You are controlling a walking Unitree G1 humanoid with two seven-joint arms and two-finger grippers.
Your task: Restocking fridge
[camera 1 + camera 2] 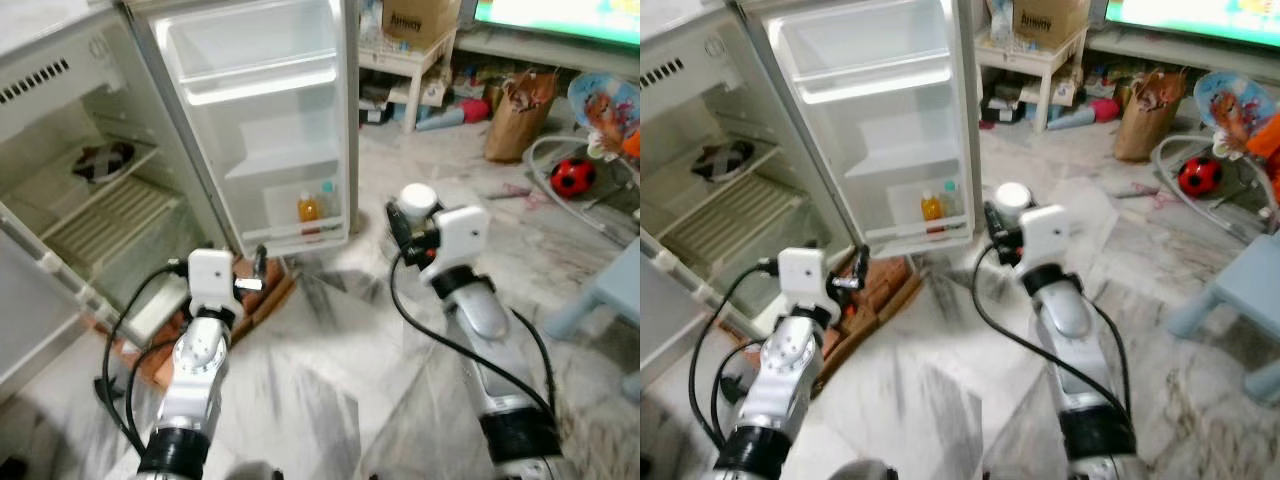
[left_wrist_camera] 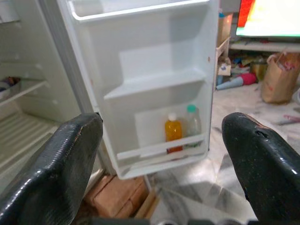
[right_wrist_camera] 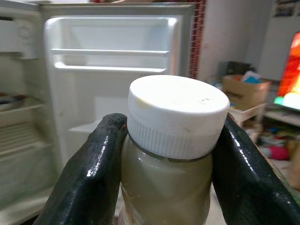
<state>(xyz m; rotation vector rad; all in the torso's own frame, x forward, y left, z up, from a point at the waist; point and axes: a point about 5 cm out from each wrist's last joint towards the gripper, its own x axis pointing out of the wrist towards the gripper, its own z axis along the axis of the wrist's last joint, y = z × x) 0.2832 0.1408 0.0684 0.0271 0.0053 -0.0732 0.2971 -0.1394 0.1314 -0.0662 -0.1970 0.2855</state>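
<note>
Here the right tool point(image 3: 166, 154) grips a see-through plastic bottle of pale cloudy drink with a white screw cap point(image 3: 177, 115); one black finger presses on each side, just under the cap. In the head views that bottle point(image 1: 417, 201) is held upright above the grey marble floor point(image 1: 330, 400), at about 3 o'clock from the open white fridge door point(image 1: 262, 110). The left tool point(image 2: 161, 168) holds nothing, and its two black fingers point(image 2: 51, 164) stand wide apart, aimed at the door. On the lowest door shelf stand a small bottle of orange drink with a white cap point(image 2: 173, 132) and, just beside it at its 3 o'clock, a clear bottle with a green cap point(image 2: 191, 123). The small white fridge point(image 1: 70, 180) is open at about 10 o'clock, with a dark bowl point(image 1: 103, 160) on its wire shelf. Far off at about 1 o'clock are a brown paper bag point(image 1: 518, 112), a red and black ball point(image 1: 572, 177) and a brown cardboard box point(image 1: 417, 20) on a low white shelf unit point(image 1: 405, 65).
</note>
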